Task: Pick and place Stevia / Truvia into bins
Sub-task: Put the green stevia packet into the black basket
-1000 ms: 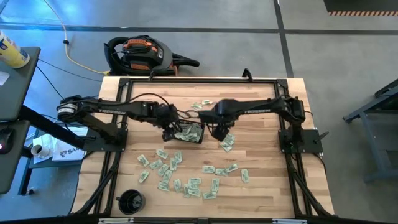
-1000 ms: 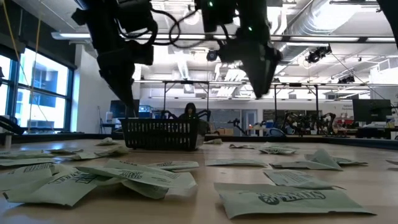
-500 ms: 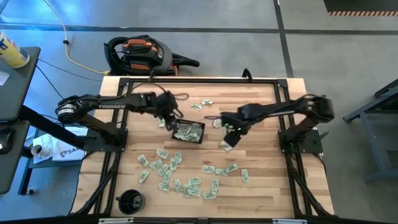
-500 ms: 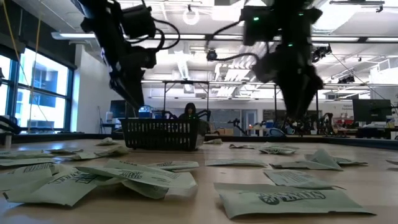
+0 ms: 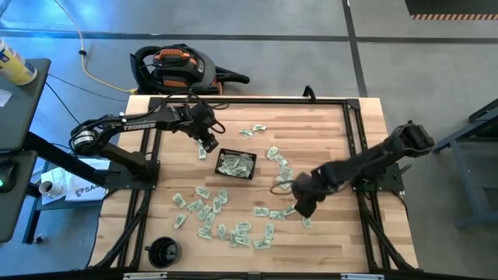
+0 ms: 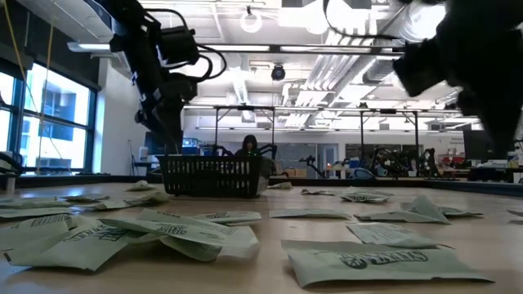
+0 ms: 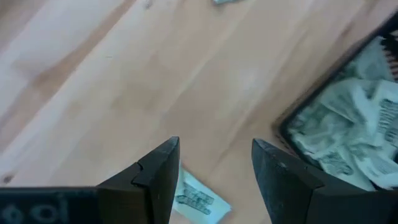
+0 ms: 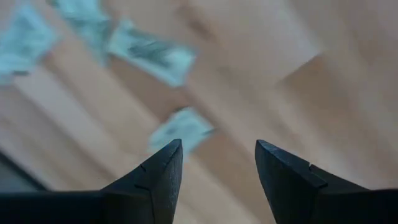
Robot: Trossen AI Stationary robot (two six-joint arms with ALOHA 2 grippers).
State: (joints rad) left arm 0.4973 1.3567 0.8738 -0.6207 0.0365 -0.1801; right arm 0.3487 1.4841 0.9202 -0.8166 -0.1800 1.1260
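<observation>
Many pale green Stevia sachets (image 5: pixel 226 219) lie flat across the near half of the wooden table, and a few more (image 5: pixel 250 131) lie toward the far edge. The black mesh bin (image 5: pixel 236 164) stands at mid-table with several sachets (image 7: pixel 348 140) inside. My left gripper (image 5: pixel 207 143) hovers open just off the bin's far left corner, over a lone sachet (image 7: pixel 196 199) that lies on the wood. My right gripper (image 5: pixel 304 207) hangs open above the sachets at the near right (image 8: pixel 180 129); nothing is between its fingers.
A round black cup (image 5: pixel 163 250) stands at the table's near left corner. A black frame rail (image 5: pixel 249 99) runs around the table. Bare wood (image 5: pixel 327 132) shows at the far right. In the low view the bin (image 6: pixel 214 175) stands beyond the sachets.
My left gripper has swung from above the bin toward the table's far left and now stands off the bin's corner. My right gripper has swept from beside the bin toward the near right edge, sinking a little, to above the sachets there. Neither carries anything.
</observation>
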